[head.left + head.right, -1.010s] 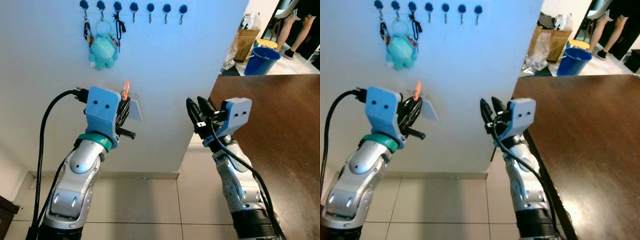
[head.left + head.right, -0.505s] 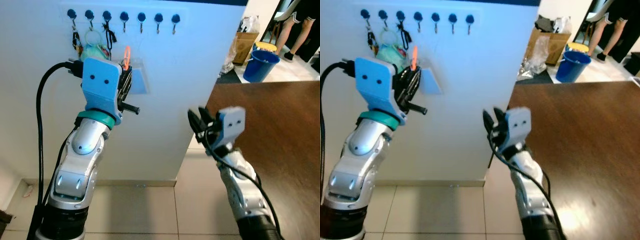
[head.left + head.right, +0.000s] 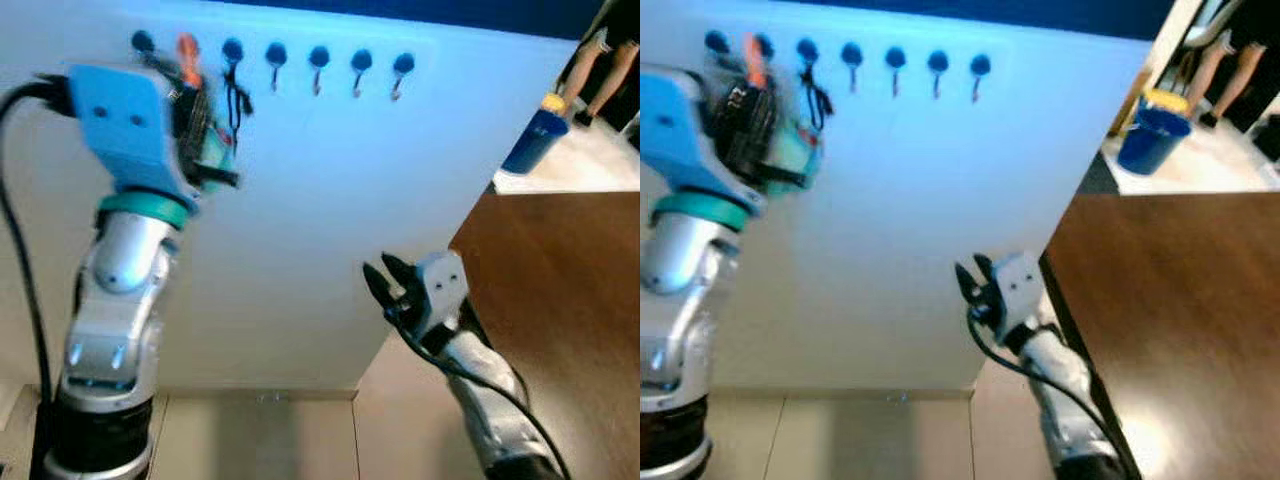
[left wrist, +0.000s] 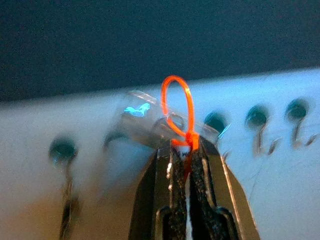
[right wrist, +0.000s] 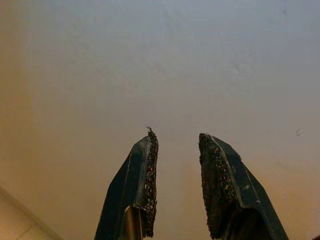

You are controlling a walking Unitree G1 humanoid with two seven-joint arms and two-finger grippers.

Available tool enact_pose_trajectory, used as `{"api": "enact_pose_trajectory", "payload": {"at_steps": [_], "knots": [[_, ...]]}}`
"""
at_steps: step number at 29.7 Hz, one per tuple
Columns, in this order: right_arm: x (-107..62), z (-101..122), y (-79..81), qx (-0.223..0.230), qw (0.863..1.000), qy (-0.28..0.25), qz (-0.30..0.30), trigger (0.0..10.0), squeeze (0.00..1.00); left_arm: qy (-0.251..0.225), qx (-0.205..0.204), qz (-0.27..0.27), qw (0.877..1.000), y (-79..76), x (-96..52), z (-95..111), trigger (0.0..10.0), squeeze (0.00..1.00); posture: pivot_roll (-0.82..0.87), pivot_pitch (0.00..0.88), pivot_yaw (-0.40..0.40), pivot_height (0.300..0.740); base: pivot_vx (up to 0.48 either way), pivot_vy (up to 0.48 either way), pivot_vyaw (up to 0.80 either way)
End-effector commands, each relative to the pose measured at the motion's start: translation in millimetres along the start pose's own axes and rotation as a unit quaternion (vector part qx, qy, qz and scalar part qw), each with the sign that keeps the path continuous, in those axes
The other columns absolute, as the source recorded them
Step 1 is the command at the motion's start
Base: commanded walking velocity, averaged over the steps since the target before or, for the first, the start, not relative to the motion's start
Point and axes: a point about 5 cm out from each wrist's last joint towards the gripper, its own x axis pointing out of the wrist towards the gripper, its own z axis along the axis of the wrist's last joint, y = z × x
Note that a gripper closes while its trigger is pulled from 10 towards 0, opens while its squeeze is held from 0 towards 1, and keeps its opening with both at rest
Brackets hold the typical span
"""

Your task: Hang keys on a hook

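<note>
A row of dark blue hooks (image 3: 319,57) runs along the top of the white wall. My left gripper (image 3: 197,92) is raised to the left end of that row. It is shut on the keys' orange loop (image 4: 177,107), which sticks up past the fingertips, and a clear tag (image 4: 145,122) hangs blurred behind the loop. In the left wrist view the loop stands in front of the wall between two hooks (image 4: 216,121). A teal plush (image 3: 795,155) and a black key bunch (image 3: 237,95) hang beside the gripper. My right gripper (image 3: 385,283) is held low, open, and faces bare wall.
A dark brown table (image 3: 560,290) fills the right side, with its corner near my right arm. Beyond it stand a blue bucket (image 3: 528,140) and a person's legs (image 3: 600,60). Tiled floor (image 3: 260,440) lies below the wall. Several hooks to the right carry nothing.
My left arm has lifted the keys from mid-wall up to the hook row. The right arm has sunk lower. The camera has moved closer and the picture is blurred.
</note>
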Motion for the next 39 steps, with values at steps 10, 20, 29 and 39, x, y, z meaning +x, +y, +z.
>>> {"api": "enact_pose_trajectory", "payload": {"at_steps": [10,20,29,39], "knots": [[-1.7,-7.2,4.7,0.003,1.0,0.004,0.003,10.0,0.0,-0.016,-0.013,-0.096,0.995,-19.5,-5.1,11.0,10.0,0.0,0.08,0.1,0.043,0.74,0.0,0.0,0.0],[1.7,-5.0,4.2,0.007,1.0,-0.002,0.0,10.0,0.0,0.046,0.003,-0.185,0.982,-37.8,-15.8,-6.7,10.0,0.0,0.08,0.101,0.045,0.74,0.0,0.0,0.0],[4.3,-1.8,5.4,0.008,1.0,-0.011,-0.002,10.0,0.0,0.147,0.119,-0.132,0.973,-32.1,-10.1,-49.2,10.0,0.0,0.08,0.103,0.05,0.74,0.0,0.0,0.0],[4.9,-1.8,6.5,0.009,1.0,-0.014,-0.002,10.0,0.0,0.153,0.138,-0.021,0.978,-9.7,-9.3,-55.3,10.0,0.0,0.08,0.1,0.052,0.74,0.0,0.0,0.0]]}}
